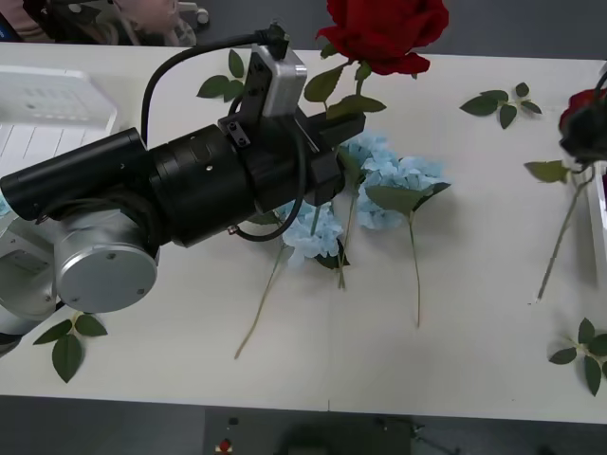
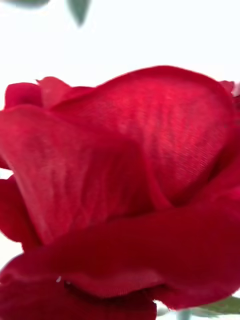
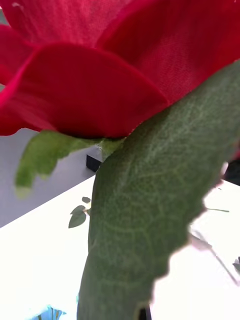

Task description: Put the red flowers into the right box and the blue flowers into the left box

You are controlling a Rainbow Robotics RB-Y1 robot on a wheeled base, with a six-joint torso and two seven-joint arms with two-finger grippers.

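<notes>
The left pincer [image 1: 346, 128] grips a red rose [image 1: 384, 33] whose petals sit above its fingertips.

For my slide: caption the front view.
Left claw lifts a red rose above blue flowers on the table.

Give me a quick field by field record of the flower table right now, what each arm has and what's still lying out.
left gripper: raised over the table middle, shut on a red rose by its stem, bloom upright above it
right gripper: at the table's right edge, holding a second red rose, its stem trailing down toward the table
blue flowers: lying flat mid-table, partly under the left arm
left box: white, far left
loose leaf sprigs: scattered on the table
</notes>
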